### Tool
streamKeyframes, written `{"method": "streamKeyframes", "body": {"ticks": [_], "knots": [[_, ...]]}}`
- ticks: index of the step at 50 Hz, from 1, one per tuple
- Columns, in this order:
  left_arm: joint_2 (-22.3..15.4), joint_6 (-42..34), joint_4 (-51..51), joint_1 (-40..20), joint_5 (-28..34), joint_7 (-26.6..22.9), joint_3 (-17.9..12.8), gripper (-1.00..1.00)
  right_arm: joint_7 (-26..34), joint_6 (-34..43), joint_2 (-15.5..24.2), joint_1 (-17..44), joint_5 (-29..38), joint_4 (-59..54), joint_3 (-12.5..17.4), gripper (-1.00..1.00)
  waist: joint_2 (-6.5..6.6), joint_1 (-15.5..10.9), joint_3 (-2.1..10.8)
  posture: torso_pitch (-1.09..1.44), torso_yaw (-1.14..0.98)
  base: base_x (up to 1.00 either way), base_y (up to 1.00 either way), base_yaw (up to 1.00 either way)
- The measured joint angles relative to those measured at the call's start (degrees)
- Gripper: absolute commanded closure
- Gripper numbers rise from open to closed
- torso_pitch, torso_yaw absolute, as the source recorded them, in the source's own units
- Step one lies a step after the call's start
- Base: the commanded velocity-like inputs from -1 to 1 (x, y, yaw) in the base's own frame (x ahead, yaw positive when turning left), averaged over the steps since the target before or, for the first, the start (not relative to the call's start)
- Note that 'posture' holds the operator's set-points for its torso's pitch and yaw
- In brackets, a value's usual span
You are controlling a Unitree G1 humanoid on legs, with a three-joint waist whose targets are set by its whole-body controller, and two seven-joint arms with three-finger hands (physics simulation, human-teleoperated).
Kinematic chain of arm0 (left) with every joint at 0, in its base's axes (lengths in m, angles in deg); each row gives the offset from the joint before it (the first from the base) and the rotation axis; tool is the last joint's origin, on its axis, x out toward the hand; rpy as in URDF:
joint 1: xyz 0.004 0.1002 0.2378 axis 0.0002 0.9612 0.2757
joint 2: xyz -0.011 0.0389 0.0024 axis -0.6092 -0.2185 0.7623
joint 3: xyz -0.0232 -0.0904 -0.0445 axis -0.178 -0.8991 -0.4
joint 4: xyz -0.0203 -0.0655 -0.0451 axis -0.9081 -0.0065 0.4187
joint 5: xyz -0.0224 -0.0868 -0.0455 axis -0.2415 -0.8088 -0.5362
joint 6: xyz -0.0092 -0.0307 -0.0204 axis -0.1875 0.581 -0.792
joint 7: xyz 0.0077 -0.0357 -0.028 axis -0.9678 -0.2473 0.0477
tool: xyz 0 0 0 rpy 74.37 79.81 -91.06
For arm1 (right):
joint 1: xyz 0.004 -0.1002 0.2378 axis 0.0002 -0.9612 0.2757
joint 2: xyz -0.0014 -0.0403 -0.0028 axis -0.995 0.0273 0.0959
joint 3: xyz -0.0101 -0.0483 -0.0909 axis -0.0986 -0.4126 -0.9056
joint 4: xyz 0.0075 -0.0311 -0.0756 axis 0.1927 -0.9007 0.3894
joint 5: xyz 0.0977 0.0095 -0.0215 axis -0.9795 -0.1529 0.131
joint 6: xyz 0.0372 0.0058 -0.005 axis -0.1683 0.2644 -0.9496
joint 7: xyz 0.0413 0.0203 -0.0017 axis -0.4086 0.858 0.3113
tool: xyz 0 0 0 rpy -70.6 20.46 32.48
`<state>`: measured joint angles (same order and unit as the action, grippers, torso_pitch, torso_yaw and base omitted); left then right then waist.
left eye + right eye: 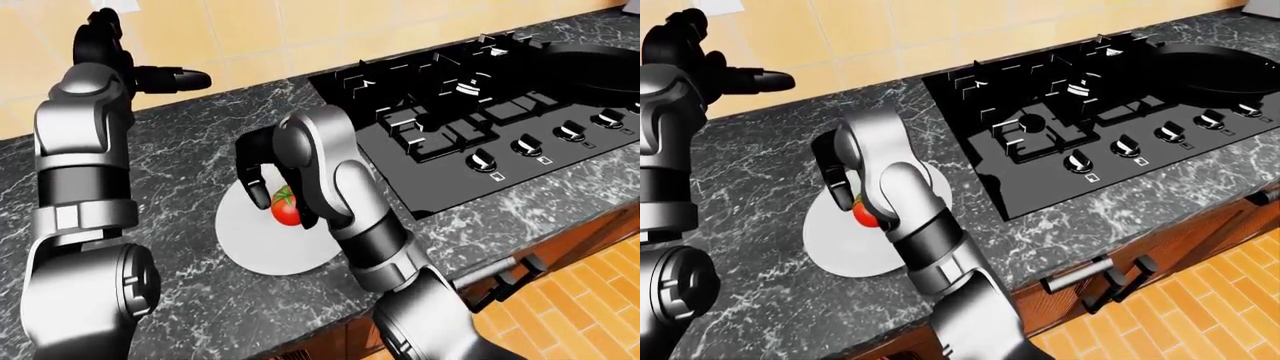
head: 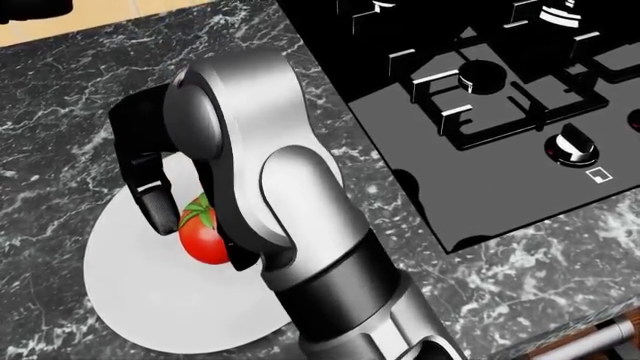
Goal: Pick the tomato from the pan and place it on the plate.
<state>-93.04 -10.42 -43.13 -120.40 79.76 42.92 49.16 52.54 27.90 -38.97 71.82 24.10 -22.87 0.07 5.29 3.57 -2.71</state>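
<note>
Holding the tomato (image 2: 203, 238) between the black fingers (image 2: 155, 204) of your right hand (image 2: 190, 217), you are right over the white plate (image 2: 130, 307), which lies on the dark marble counter (image 1: 190, 285) just left of the black gas hob (image 1: 470, 127). The fingers are clamped on the fruit from both sides, one on its left and one on its right in the head view. I cannot tell from these views whether the tomato touches the plate or hangs just above it; the arm hides the underside.

Judging by this, the step in hand is the release. Lower the hand gently until you are sure the tomato rests on the plate, then part the fingers slowly and evenly, so neither one nudges it. It is round and will likely roll, and it sits roughly over the plate's middle, so keep it there before letting go. Lift the hand straight up once the fingers are clear.

Your left hand (image 1: 150, 75) is raised near the tiled wall (image 1: 250, 30), fingers spread, holding nothing; leave it there. The frying pan (image 1: 1210, 60) sits on the hob's far right, well apart.
</note>
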Motion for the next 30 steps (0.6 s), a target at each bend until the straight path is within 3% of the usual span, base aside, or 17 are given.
{"method": "streamKeyframes", "body": {"ticks": [25,26,27,30], "knots": [[-0.6,0.3,0.4,0.2,-0.2,-0.1,-0.1,-1.0,-6.9,-0.9,-0.5,-0.9,-0.8,-4.4,-0.1,0.95,-0.11,-0.3,0.07,0.0,0.0,0.0,0.0,0.0],[-0.6,0.3,0.5,0.1,-0.2,-0.1,-0.2,-1.0,-6.9,-0.7,-0.5,-0.8,-0.7,-4.6,0.0,-0.71,-0.11,-0.3,0.08,0.0,0.0,0.0,0.0,0.0],[-0.6,0.4,0.6,0.0,-0.2,-0.1,-0.2,-1.0,-6.9,-0.5,-0.5,-0.7,-0.7,-4.6,-0.1,-1.0,-0.12,-0.3,0.11,0.0,0.0,0.0,0.0,0.0],[-0.6,0.5,0.7,-0.1,-0.2,-0.2,-0.1,-1.0,-6.9,-0.1,-0.4,-0.6,-0.4,-4.4,-0.2,-1.0,-0.12,-0.3,0.19,0.0,0.0,0.0,0.0,0.0]]}}
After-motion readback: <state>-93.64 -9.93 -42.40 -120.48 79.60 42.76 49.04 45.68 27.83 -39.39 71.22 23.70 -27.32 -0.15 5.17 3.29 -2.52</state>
